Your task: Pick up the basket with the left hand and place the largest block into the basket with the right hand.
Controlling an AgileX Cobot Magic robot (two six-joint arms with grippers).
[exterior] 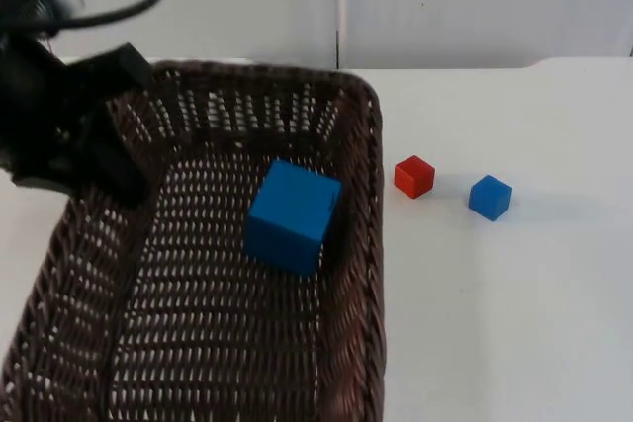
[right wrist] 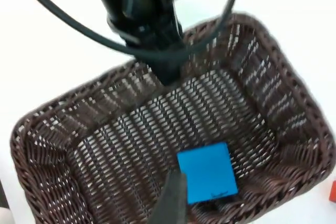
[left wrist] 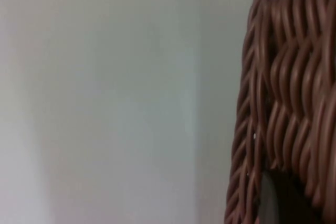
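Note:
A dark brown wicker basket (exterior: 361, 244) hangs tilted over the table's left half. My left gripper (exterior: 104, 150) is shut on its left rim, and the weave (left wrist: 289, 103) runs close past that arm's camera. The largest block, a big blue cube (exterior: 292, 214), lies inside the basket near its right wall, free of any gripper. From the right wrist view I look down into the basket (right wrist: 63, 177) and onto the blue cube (right wrist: 207, 171). My right gripper (right wrist: 173, 203) hovers above the cube, apart from it, holding nothing.
A small red block (exterior: 413, 176) and a small blue block (exterior: 490, 197) stand on the white table (exterior: 514, 323) to the right of the basket. The grey partition wall (exterior: 475, 7) closes off the back.

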